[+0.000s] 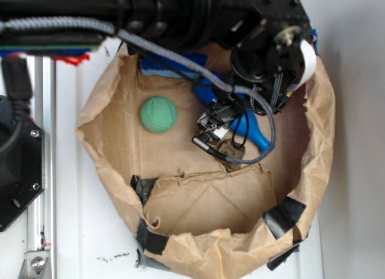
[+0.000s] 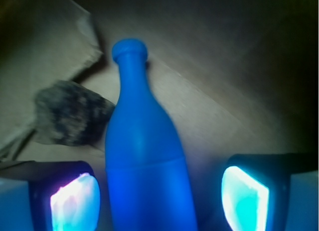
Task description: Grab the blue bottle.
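The bottle (image 2: pixel 144 161) lies on the brown paper floor of a paper-walled bin (image 1: pixel 322 119), on the side away from the green ball (image 1: pixel 159 114). In the exterior view only parts of it show past the black arm (image 1: pixel 180 14) and its grey cable (image 1: pixel 174 56): a blue stretch just beside the arm's wrist and another blue stretch beyond the dangling wires.

The wrist view looks straight along the bottle. Its thick body fills the lower middle, narrowing to a neck and rounded cap that point away from the camera. The claw (image 2: pixel 159 198) is released: its two pads (image 2: pixel 75 203) glow blue-white on either side of the bottle's body, each with a visible gap between pad and plastic. The bottle sits nearer one pad than the other, so it is between them but not centred. Whether either pad touches it cannot be told for certain, though both look apart from it.

A dark, fuzzy lump (image 2: pixel 72 119) lies just beside the bottle's shoulder, touching or nearly touching it; in the exterior view the same lump sits right by the bottle, below the arm's wires. A blue sponge (image 1: pixel 171 65) rests against the bin's wall, between the ball and the arm. Black tape patches (image 1: pixel 283 214) hold the bin's wall together on the side far from the bottle. The bin stands on a white counter (image 1: pixel 90 231).
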